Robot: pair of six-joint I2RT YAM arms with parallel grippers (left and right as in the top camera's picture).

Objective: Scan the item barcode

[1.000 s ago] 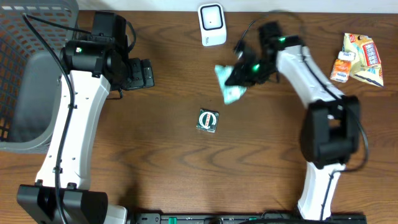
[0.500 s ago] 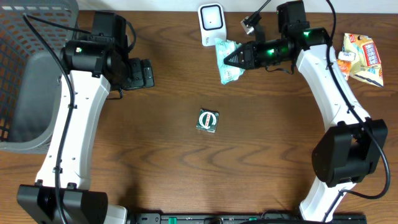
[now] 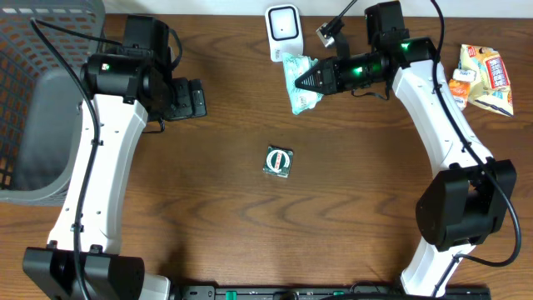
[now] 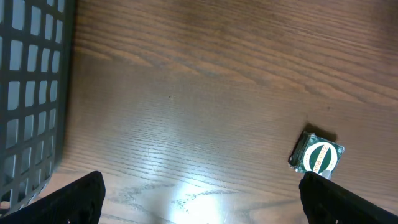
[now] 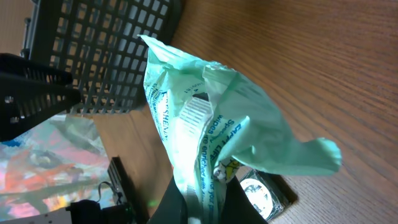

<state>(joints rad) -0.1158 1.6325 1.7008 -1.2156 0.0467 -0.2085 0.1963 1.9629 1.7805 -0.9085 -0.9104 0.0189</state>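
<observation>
We see the right pincer [image 3: 306,82] clenched on a crinkled mint-green plastic packet [image 3: 293,83], held above the wood-grain counter [image 3: 250,217] toward 12 o'clock, just at 5 o'clock of the white, rounded scanner [image 3: 284,33]. The left pincer [image 3: 198,98] hangs released, fingers wide, at 10 o'clock near the grey mesh basket [image 3: 33,50]. A small, square, glossy green pack [image 3: 278,161] lies flat at centre.

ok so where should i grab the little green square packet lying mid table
Across two opposite sides of the green square packet, coming straight down from above: it lies flat, alone on the table, too low for a sideways approach. Match its slight rotation.
</observation>
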